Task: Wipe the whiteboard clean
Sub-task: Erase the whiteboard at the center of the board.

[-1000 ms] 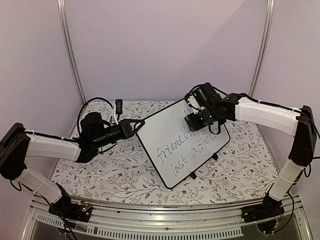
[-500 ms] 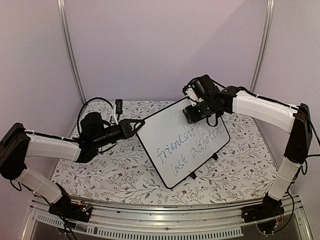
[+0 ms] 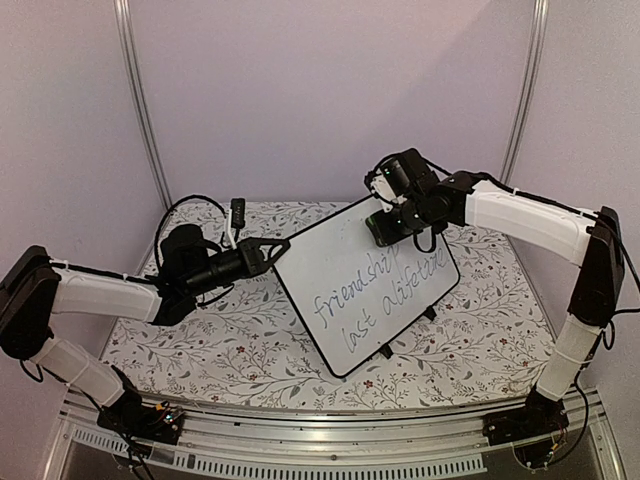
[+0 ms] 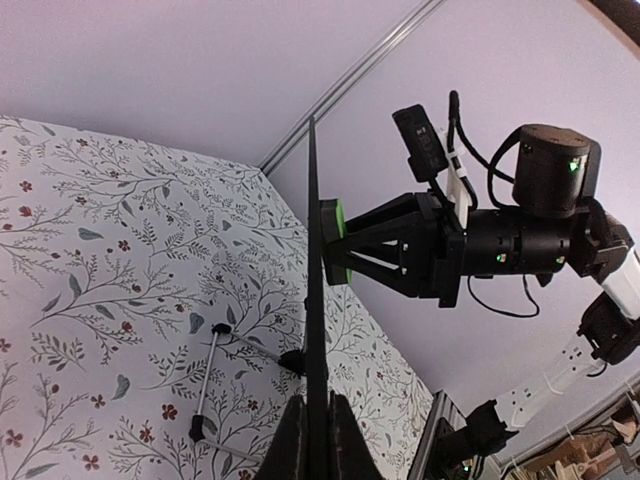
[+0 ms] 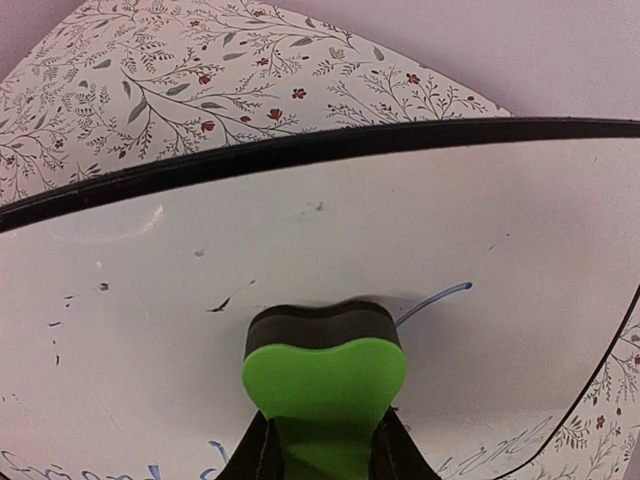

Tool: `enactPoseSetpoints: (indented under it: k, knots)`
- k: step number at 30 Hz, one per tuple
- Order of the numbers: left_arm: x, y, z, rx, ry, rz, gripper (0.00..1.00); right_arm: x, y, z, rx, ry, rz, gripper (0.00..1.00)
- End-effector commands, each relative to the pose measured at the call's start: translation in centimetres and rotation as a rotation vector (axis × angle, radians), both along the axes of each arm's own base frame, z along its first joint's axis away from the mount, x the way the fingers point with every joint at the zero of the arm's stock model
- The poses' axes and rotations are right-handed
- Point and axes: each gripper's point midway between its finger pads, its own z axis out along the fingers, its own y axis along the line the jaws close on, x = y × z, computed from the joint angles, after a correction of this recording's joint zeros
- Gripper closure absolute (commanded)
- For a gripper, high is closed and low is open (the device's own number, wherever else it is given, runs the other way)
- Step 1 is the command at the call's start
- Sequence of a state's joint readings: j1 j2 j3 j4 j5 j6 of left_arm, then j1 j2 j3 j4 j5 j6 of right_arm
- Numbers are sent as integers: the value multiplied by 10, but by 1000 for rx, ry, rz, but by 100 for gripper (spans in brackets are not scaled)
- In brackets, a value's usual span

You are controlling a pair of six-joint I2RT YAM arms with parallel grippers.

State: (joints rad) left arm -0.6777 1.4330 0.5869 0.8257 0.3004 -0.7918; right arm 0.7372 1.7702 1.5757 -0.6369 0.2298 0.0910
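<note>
The whiteboard (image 3: 345, 290) stands tilted on the table, white with a thin black rim and dark handwriting "friendship" and "last a lifetime". My left gripper (image 3: 283, 243) is shut on its upper left edge; the left wrist view shows the board edge-on (image 4: 314, 300) between my fingers. My right gripper (image 3: 385, 230) is shut on a green eraser (image 3: 378, 222) with a dark pad, pressed on the board's upper right area. In the right wrist view the eraser (image 5: 324, 375) sits on the white surface (image 5: 200, 270) beside a thin blue stroke (image 5: 432, 301).
The table has a floral cloth (image 3: 220, 350). Small black clip feet (image 3: 386, 351) hold the board's lower edge, and a wire stand (image 4: 205, 395) shows behind it. A small black camera is mounted on my left gripper. Purple walls enclose the table.
My right gripper has moved the eraser up and slightly left across the board, from over the end of "friendship" towards the top edge. The left arm and the board have stayed still.
</note>
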Motion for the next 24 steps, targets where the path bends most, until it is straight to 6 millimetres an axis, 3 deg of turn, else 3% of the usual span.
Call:
enactPoseSetpoints:
  k: [1,13,24]
  knots:
    - [-20,-17,30,-64,-56,-137,100,4,-6,13,-2,-28,-5,100]
    - [-23,-12,66,-174,-7,-186,100,-9,-14,-7,-15,24,-5,100]
    - [-19,-9,63,-193,17,-187,100,-5,-12,-7,-31,13,3,100]
